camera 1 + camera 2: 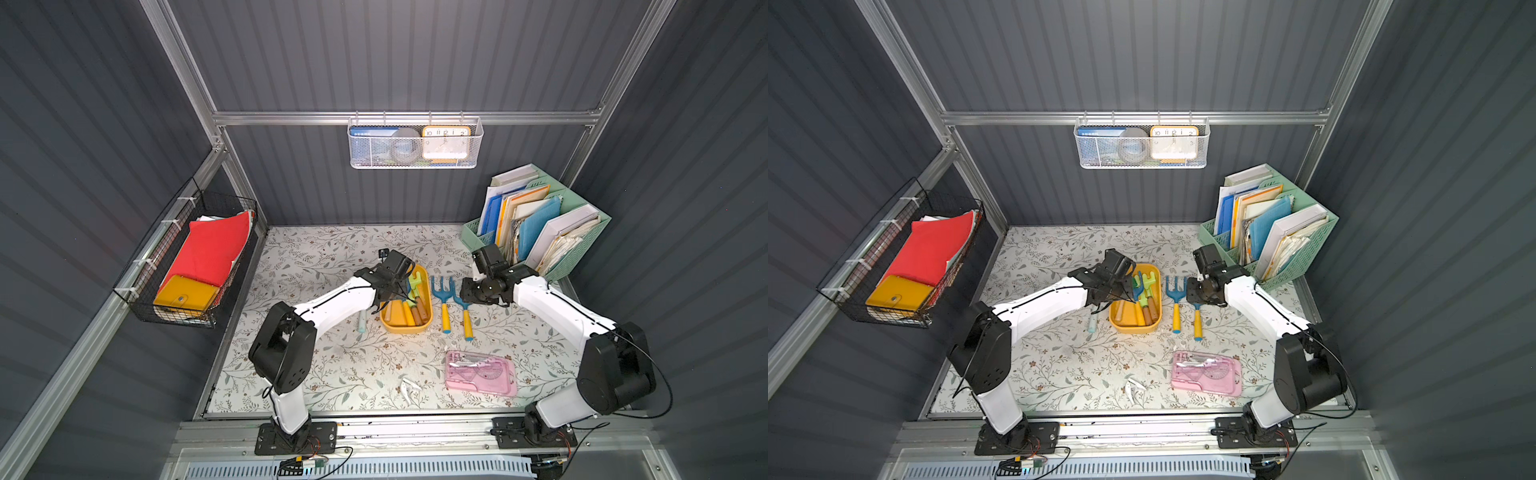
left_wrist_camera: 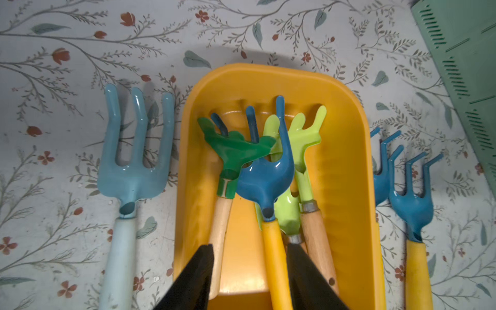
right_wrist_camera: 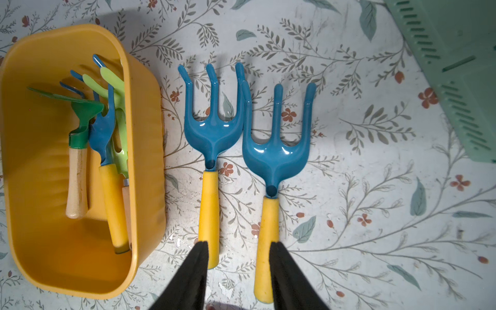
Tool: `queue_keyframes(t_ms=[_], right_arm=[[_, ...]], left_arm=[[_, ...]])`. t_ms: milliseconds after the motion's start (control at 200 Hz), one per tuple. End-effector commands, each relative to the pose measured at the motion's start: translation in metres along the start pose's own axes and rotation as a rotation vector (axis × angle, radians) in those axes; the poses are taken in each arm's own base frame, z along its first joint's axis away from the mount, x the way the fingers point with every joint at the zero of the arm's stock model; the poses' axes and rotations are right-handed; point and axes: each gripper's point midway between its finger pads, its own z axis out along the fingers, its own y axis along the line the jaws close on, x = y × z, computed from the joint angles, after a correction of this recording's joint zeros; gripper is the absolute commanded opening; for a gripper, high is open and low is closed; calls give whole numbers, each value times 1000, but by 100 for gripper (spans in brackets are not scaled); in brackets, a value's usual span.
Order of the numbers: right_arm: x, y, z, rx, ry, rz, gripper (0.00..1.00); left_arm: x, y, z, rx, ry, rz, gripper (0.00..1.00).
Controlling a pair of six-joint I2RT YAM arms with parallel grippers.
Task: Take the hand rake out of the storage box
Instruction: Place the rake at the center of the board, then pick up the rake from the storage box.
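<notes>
Over the floral-papered bench, two pairs of jaws hang apart among garden hand tools.
The left jaws stand apart above the shallow yellow plastic storage box; between them show the yellow handle of a blue three-pronged hand rake and the wooden handle of a dark green rake, both lying inside the box beside a lime-green rake. The right jaws stand apart over the handle ends of a second blue rake and a third blue rake, side by side on the bench just beside the box. A pale blue fork lies at the box's other side.
</notes>
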Motion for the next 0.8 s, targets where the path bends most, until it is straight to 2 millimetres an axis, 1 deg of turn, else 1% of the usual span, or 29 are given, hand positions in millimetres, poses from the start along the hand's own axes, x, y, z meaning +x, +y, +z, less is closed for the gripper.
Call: queue_keyframes(t_ms=[0, 105, 165, 175, 190, 310, 465, 600, 795], right_arm=[[5, 1, -1, -12, 13, 24, 43], [7, 3, -1, -21, 16, 27, 42], [8, 3, -1, -21, 14, 27, 43], [8, 3, 0, -20, 16, 27, 43], [8, 3, 0, -21, 15, 27, 43], [11, 3, 2, -22, 22, 28, 42], [14, 3, 5, -24, 29, 29, 42], [15, 2, 7, -23, 29, 28, 41], [16, 2, 8, -25, 29, 27, 41]], left_arm=[[8, 7, 11, -80, 19, -3, 49], [12, 9, 18, -111, 18, 2, 49], [20, 13, 24, -136, 37, 16, 49], [12, 6, 22, -122, 21, 11, 49], [10, 5, 22, -121, 20, 10, 49], [16, 9, 33, -163, 45, 19, 48], [19, 14, 43, -211, 54, 23, 48], [26, 18, 54, -252, 79, 36, 44], [25, 24, 62, -322, 89, 58, 44]])
